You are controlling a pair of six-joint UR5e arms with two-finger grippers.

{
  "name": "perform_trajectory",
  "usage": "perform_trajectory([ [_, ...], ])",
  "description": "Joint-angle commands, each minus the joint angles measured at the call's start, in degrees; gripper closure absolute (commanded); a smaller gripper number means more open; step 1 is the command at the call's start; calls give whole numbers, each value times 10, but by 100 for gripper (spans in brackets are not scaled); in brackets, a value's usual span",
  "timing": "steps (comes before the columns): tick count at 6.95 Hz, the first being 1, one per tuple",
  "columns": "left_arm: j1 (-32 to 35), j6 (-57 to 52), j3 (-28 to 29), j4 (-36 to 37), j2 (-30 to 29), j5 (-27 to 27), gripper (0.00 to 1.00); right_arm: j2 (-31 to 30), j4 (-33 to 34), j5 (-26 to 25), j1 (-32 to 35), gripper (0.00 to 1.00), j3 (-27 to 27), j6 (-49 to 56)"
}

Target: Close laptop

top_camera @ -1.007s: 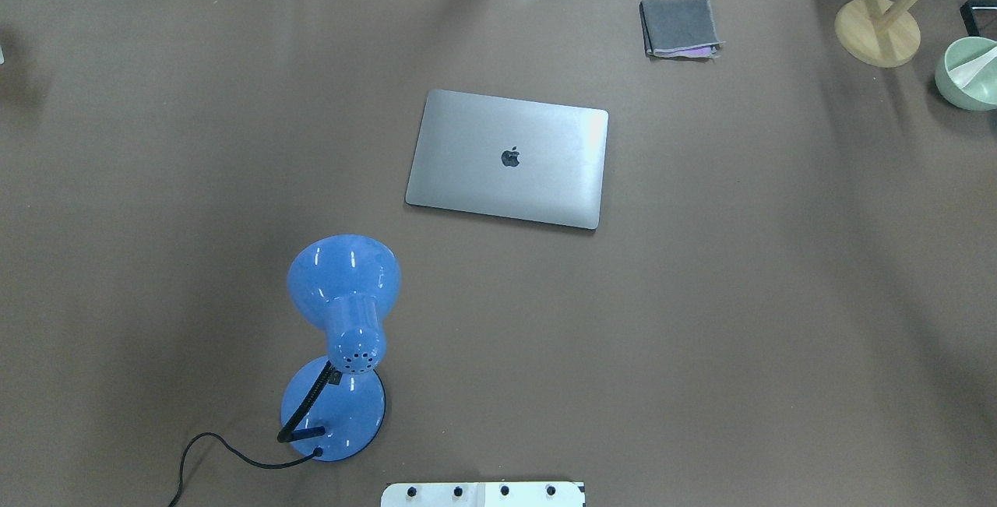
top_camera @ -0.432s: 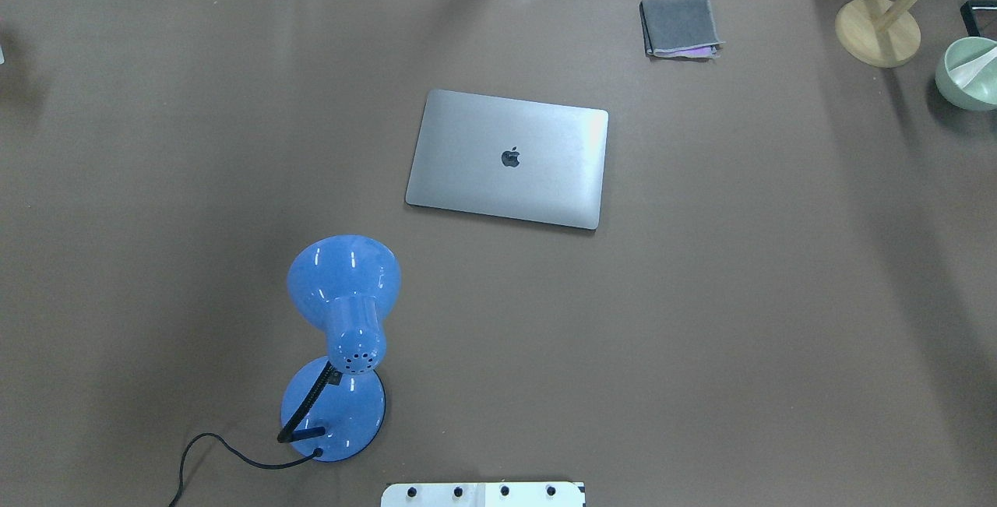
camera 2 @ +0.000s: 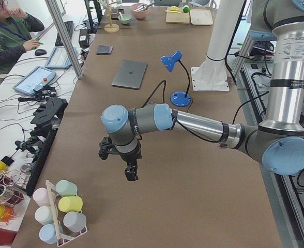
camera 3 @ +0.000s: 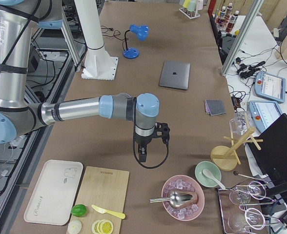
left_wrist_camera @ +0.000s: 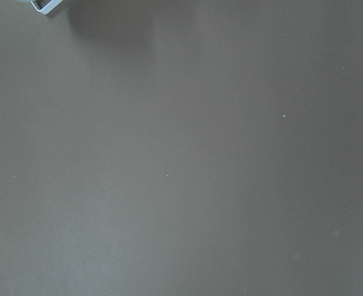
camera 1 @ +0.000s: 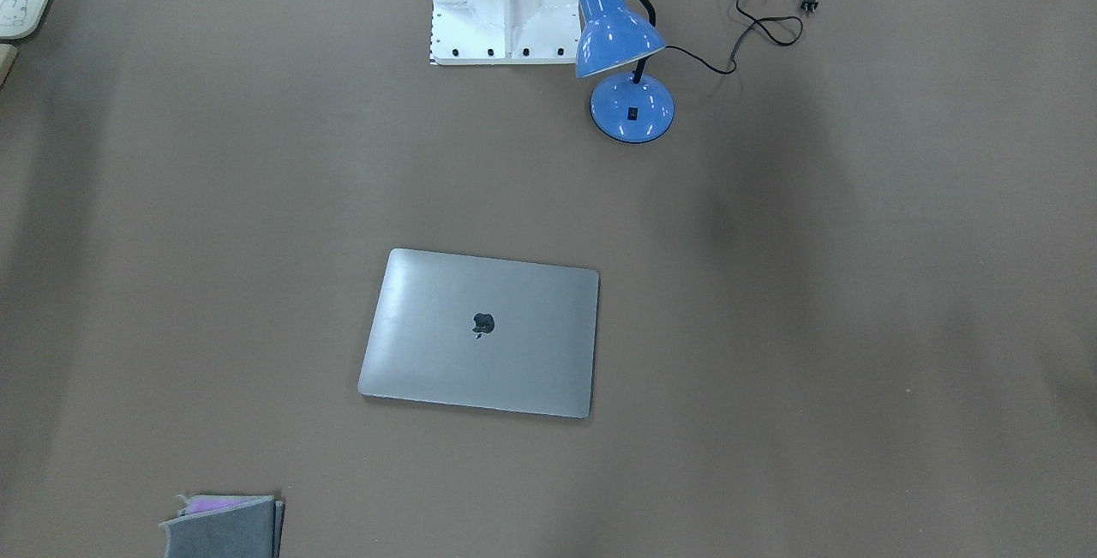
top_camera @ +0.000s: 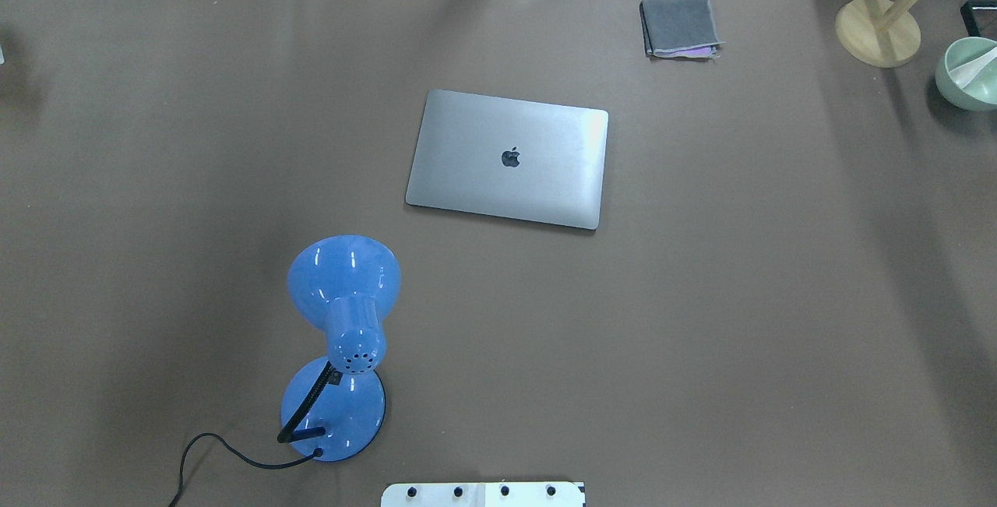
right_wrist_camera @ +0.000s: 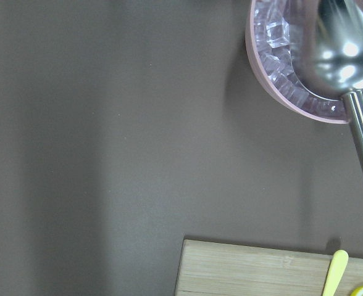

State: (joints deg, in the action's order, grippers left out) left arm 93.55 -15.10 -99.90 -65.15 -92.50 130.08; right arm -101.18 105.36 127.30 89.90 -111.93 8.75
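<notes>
Laptop (top_camera: pixel 467 172): one, lid down flat, logo up, mid-table; keyboard and screen are hidden beneath the lid. Brown table (top_camera: pixel 779 297) shows along all four of its edges. Lamp (top_camera: pixel 343 312): one, blue, well apart on the robot's side, cord trailing. Cloth (top_camera: pixel 679 26): one, folded, grey, near the far edge; cut off in the front-facing view. Left gripper (camera 2: pixel 131 173) and right gripper (camera 3: pixel 142 155): one each, hanging over opposite table ends, well apart from the laptop. They are seen only from the side, so fingers apart or together cannot be told.
</notes>
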Motion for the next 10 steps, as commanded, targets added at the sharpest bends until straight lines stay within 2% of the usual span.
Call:
perform_trajectory([
  [1,0,0,23,-49,2,26,1,0,-1,1,0,0,0,-1],
  [4,0,-3,23,-133,4,23,1,3,-2,2,-1,0,0,-1],
  [10,0,-2,38,-135,35,21,1,3,-1,3,-8,0,0,-1],
])
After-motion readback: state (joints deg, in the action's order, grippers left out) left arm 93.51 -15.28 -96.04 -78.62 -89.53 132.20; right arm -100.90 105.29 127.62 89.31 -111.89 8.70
